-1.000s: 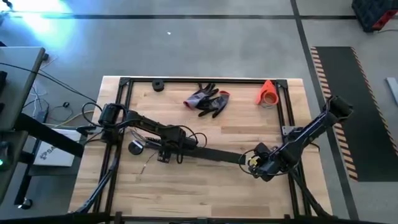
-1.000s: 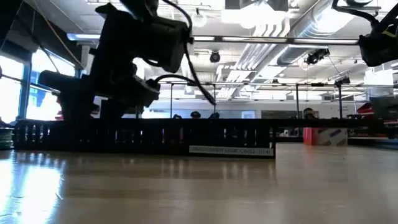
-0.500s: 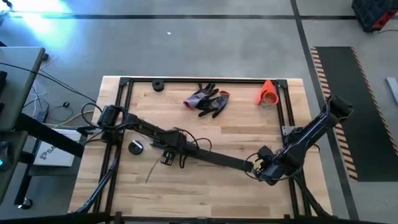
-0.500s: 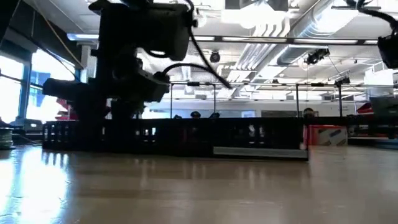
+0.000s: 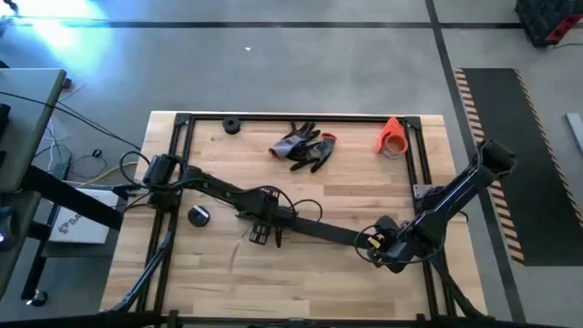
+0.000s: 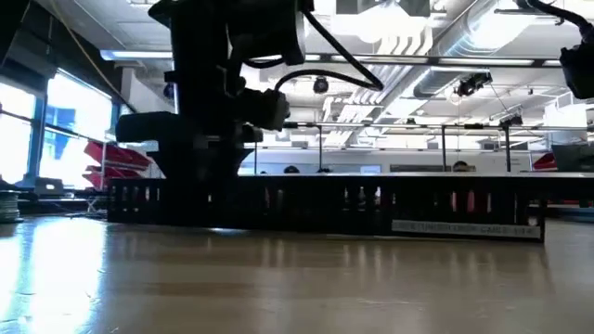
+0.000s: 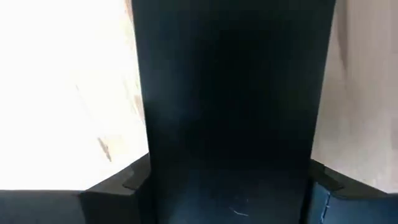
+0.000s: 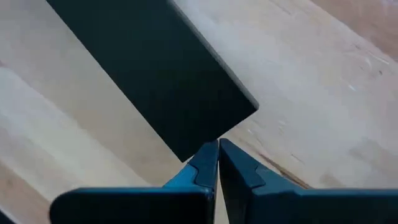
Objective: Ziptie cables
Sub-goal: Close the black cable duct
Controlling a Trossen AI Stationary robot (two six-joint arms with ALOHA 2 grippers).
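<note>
Two end effectors work one long flat black slotted strip point(image 5: 321, 232) lying across the front half of the wooden counter point(image 5: 301, 292). Nearest the front edge, the right end effector point(image 5: 372, 242) sits at the strip's right end. In the right wrist view its fingertips point(image 8: 208, 158) are pressed together at the strip's corner, and I cannot tell if they pinch an edge. Further left and slightly back, the left end effector point(image 5: 262, 231) is clamped across the strip's width, which fills the gap between its fingers point(image 7: 124, 183). Of the cables point(image 5: 237, 253) only one faint thin pale strand shows, on the bare wood just beside the left end effector, too thin to be sure of. No bundle is visible. A small black round disc point(image 5: 199, 215) lies behind that, near the left arm. At the back are grey-and-red work gloves point(image 5: 303, 146), an orange cone-like object point(image 5: 392, 135) and a black ring point(image 5: 230, 125). Judged progress: early. No ziptie is seen and nothing is gathered or tied. Gathering the wires and cinching them is all left to do.
</note>
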